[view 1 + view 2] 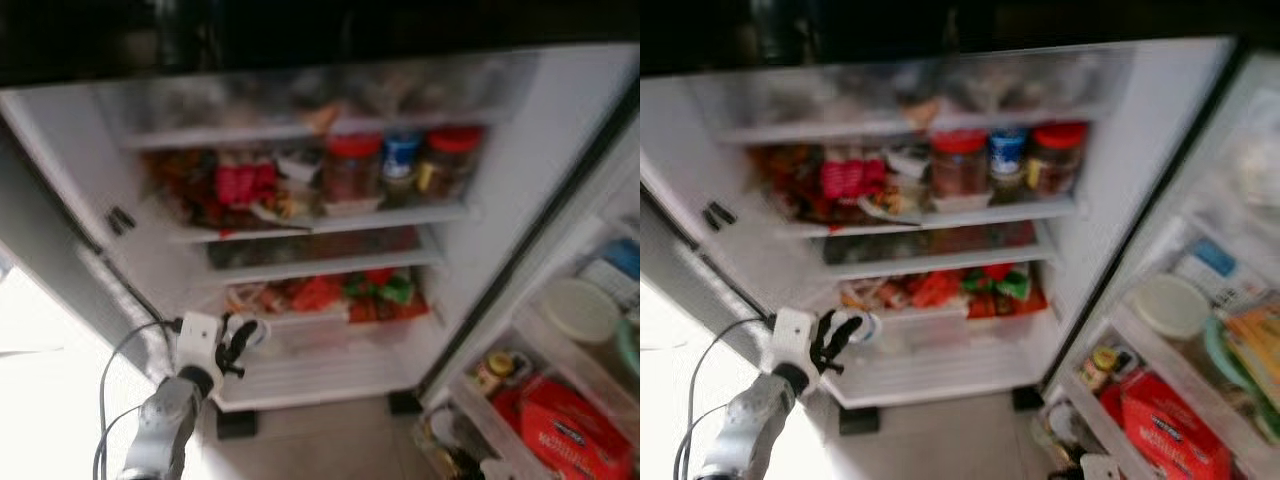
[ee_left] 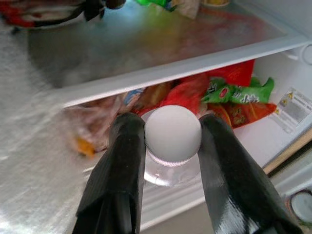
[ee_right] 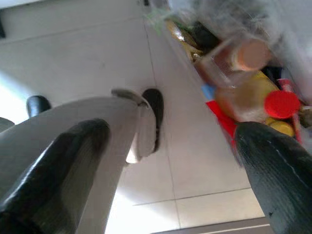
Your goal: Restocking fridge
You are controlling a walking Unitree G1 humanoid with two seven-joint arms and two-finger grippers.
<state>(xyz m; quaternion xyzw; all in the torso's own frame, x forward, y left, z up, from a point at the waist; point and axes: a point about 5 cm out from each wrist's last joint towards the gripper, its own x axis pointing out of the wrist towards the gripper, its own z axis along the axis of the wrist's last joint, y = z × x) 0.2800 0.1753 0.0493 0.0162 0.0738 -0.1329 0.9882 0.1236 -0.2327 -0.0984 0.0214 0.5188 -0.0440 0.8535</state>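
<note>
Progress: while the fridge [image 1: 560,150] is standing open with its shelves already crowded, the restocking is looking only partly done; one item is sitting in the left end effector [image 2: 170,146] and not yet on any shelf
Left end effector: it is gripping a small clear bottle with a white cap [image 2: 173,134]; the two black fingers [image 2: 127,161] are pressing on either side of the cap
Where the bottle is: it is hanging just in front of the lower shelf [image 1: 330,318], at its left end, near the red and green snack packets [image 1: 350,292]
Right end effector: it is hanging low over the tiled floor [image 3: 97,53] beside the door bins, with its fingers [image 3: 273,165] standing wide apart and gripping nothing
What is left: judging from the pictures, the bottle is still needing a free spot; the lower shelf is looking the nearest, though packets are taking much of it
Already stocked: three jars [image 1: 400,165], two with red lids and one with a blue lid, are standing on the upper shelf; a red packet [image 1: 560,430] and a pale lidded tub [image 1: 578,308] are sitting in the door bins
Writing: the stereo pictures are blurring too much for reading; the green packet in the left wrist view is carrying a round red logo, but its letters are too small to tell; a warning sticker [image 2: 295,108] on the fridge wall is equally unreadable
</note>
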